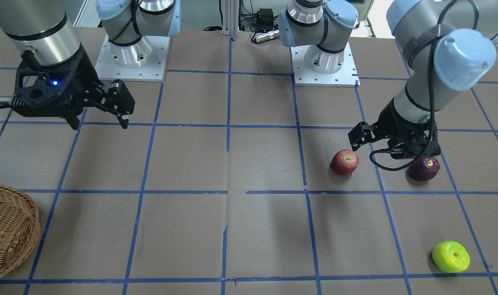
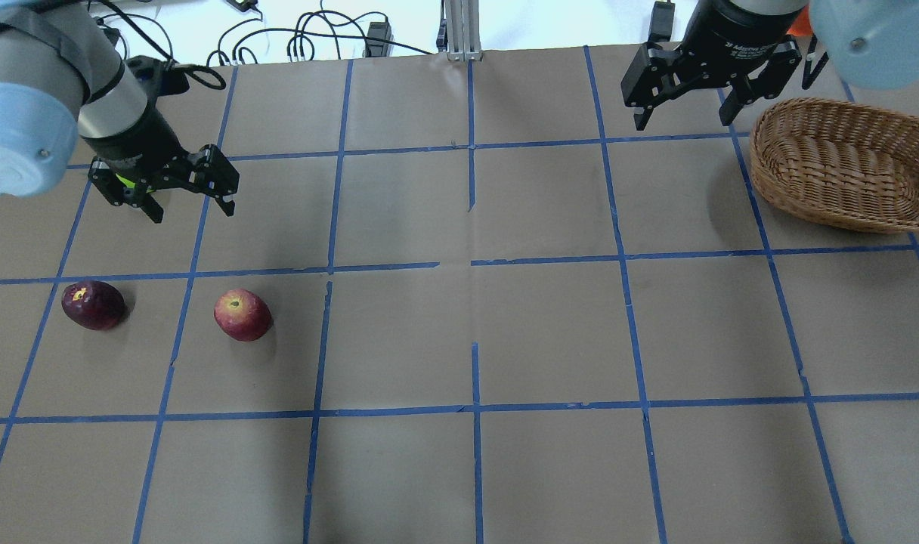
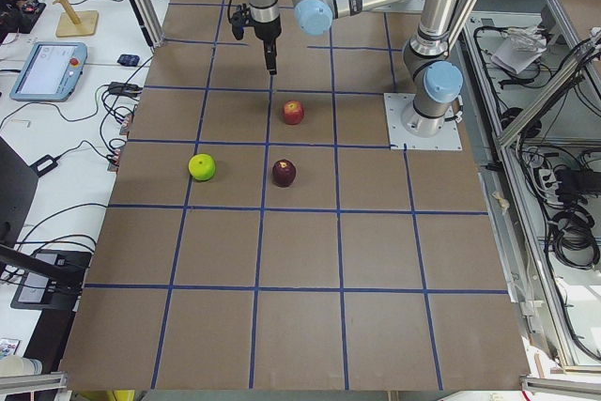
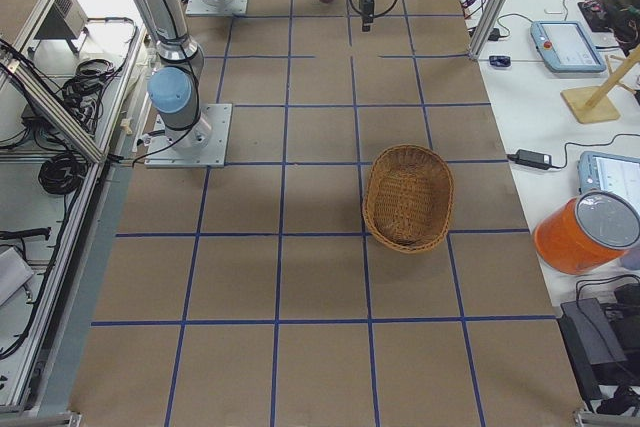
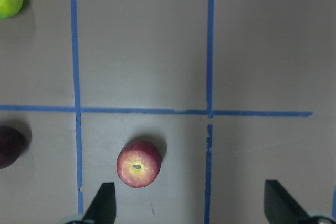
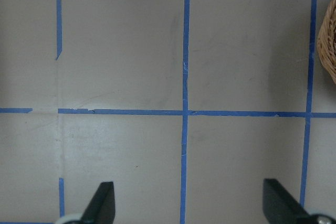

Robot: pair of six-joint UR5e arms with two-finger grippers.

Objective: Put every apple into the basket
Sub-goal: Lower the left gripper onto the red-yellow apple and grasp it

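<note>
as the table [image 2: 550, 332] stands now: 3 apples are seen lying on it, none is placed in the basket [image 2: 845, 162] yet; task is judged at its start.
left gripper [image 2: 193, 208]: held raised over the table w/ fingers spread wide, nothing is pinched; table is viewed straight down from the wrist, prob. so a target can be picked.
red apple [image 2: 242, 314]: set stem-end up, seen in the left wrist view just beside the inner edge of one fingertip [image 5: 102, 205]; judged the likeliest 1st pick.
purple apple [image 2: 93, 304]: laid near the red one but apart from it, toward the table's left end; only its edge is caught in the wrist view.
green apple [image 1: 451, 257]: placed on the side far from the robot, apart from the other 2; mostly hidden behind the left gripper in the overhead view.
basket: set on the robot's right side, well apart from all apples, nothing seen inside; a long carry or a hand-over is prob. needed.
right gripper [image 2: 683, 117]: hung high over the table, well apart from the basket, fingers spread, nothing held; prob. parked there bc no apple is within reach.
next move (judged): left gripper is to be centred over the red apple & lowered so it is straddled, else it may be nudged & rolled.
</note>
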